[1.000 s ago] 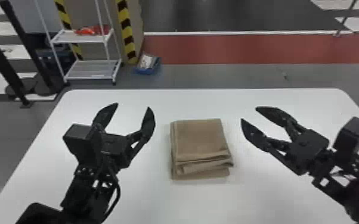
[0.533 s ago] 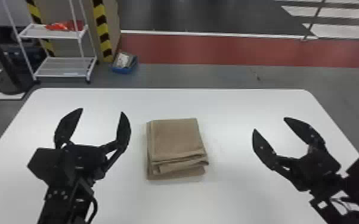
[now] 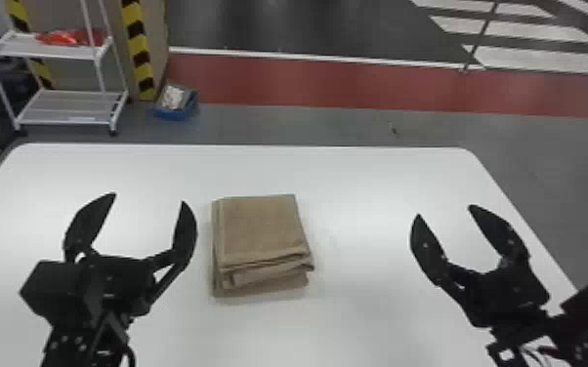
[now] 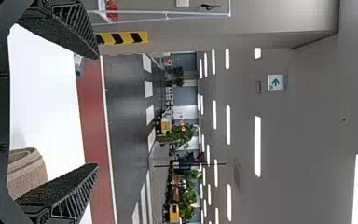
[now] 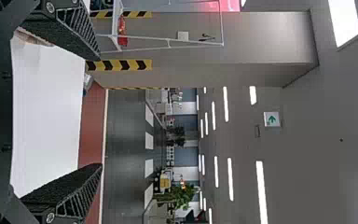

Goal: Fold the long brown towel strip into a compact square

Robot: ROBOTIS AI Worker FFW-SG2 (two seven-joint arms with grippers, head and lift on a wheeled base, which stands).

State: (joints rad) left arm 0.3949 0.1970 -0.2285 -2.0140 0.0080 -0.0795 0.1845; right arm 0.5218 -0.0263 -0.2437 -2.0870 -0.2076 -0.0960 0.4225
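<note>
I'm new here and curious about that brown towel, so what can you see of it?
The brown towel lies folded into a thick, roughly square stack on the white table, between the two tools. It looks like soft woven cloth, with uneven layers along its near edge. Neither tool touches it.

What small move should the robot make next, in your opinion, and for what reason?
Probably the left pincer and right pincer should both ease back from the towel: it lies on the table as a compact, roughly square stack, only its near layers slightly uneven, and both pincers are open, apart from it and holding nothing.
</note>
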